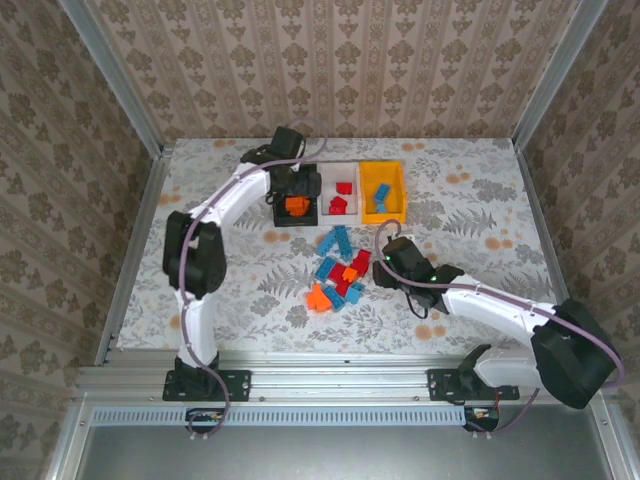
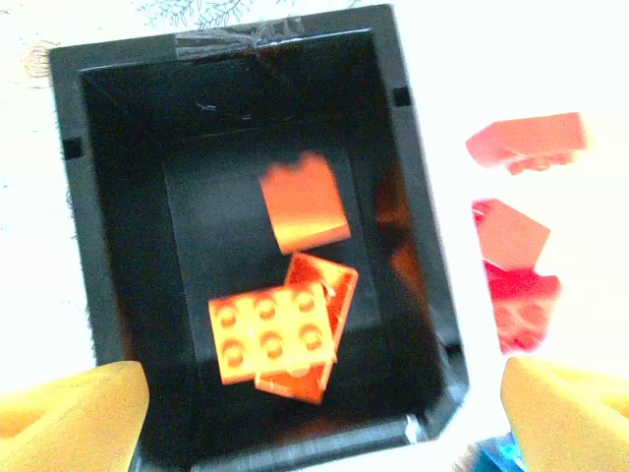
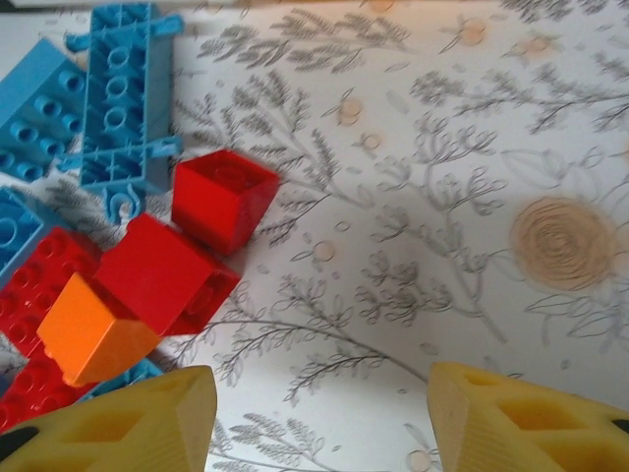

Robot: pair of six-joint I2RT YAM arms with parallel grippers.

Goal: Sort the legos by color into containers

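My left gripper [image 2: 319,408] hangs open over the black container [image 1: 296,214], its yellow fingertips [image 2: 74,408] wide apart above the near rim. Three orange legos [image 2: 270,334] lie inside; the upper one [image 2: 305,202] looks blurred. The white container [image 1: 322,180] beside it holds red legos [image 2: 526,143]. A blue lego [image 1: 381,192] sits in the yellow container [image 1: 383,172]. My right gripper [image 3: 319,413] is open over bare table at the right edge of the mixed pile [image 1: 340,270]. Red legos [image 3: 221,197], an orange one [image 3: 93,324] and blue ones [image 3: 123,93] lie to its left.
The three containers stand side by side at the back middle of the floral table [image 1: 470,210]. Metal frame rails [image 1: 135,240] and wallpapered walls enclose the table. Open tabletop lies right of the pile and along the left side.
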